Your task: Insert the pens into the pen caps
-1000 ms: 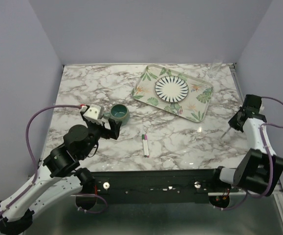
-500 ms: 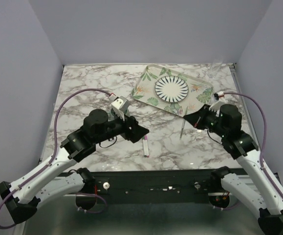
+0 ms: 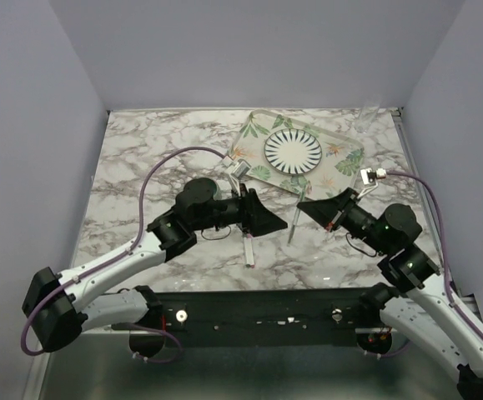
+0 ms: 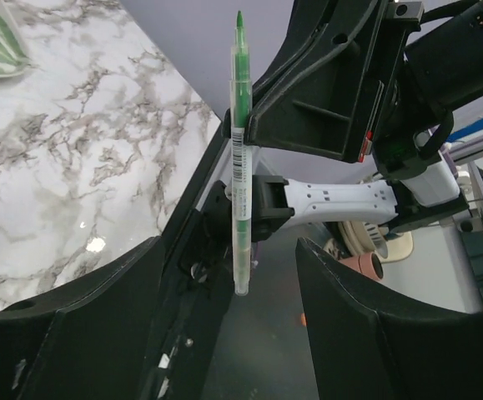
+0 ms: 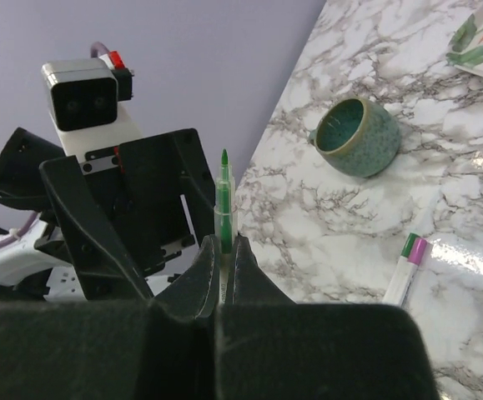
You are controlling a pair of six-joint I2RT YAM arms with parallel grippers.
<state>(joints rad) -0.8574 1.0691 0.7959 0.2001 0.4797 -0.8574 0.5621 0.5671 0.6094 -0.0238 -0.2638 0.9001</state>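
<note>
From the top camera, I have the right gripper [image 3: 302,207] clamped on one pen [image 3: 293,227] above the middle of the marble table [image 3: 141,167], toward its near edge. The left gripper [image 3: 266,215] faces it, just beside. The second pen [image 3: 249,252] lies flat below them with pink and green caps [image 3: 246,236] at its far end — seated or loose, I cannot tell. The left wrist camera shows its own fingers [image 4: 99,317] spread wide and holding nothing, the green-tipped pen upright ahead. The right wrist camera shows its jaws shut on the barrel, tip poking out. I judge the pen light, stiff and slick — best held mid-barrel, tip free.
</note>
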